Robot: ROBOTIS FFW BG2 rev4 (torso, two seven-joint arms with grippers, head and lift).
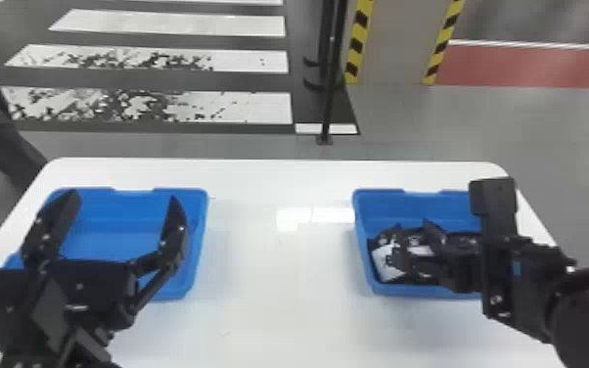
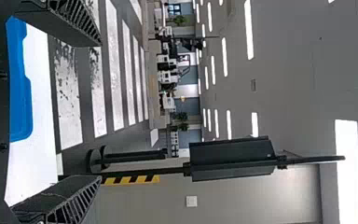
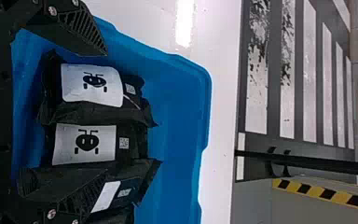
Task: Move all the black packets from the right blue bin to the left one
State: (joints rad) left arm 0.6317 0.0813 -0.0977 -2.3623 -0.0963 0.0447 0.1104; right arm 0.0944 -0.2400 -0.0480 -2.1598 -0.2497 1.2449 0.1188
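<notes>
My left gripper (image 1: 124, 196) stands open over the left blue bin (image 1: 112, 225), which shows a bare floor between the fingers; in the left wrist view the gripper (image 2: 98, 111) has nothing between its fingers. My right gripper (image 1: 413, 242) is at the right blue bin (image 1: 418, 198), partly covering the black packets (image 1: 387, 264) there. In the right wrist view the open right gripper (image 3: 105, 113) has its fingers spread above several packets. Two packets with white labels, one (image 3: 91, 85) beside another (image 3: 86, 143), lie between them; a third packet (image 3: 126, 190) is partly behind one finger.
Both bins stand on a white table (image 1: 269, 279), with a wide gap between them. Beyond its far edge, a thin black post (image 1: 328, 98) rises from the floor near a column edged with yellow and black stripes.
</notes>
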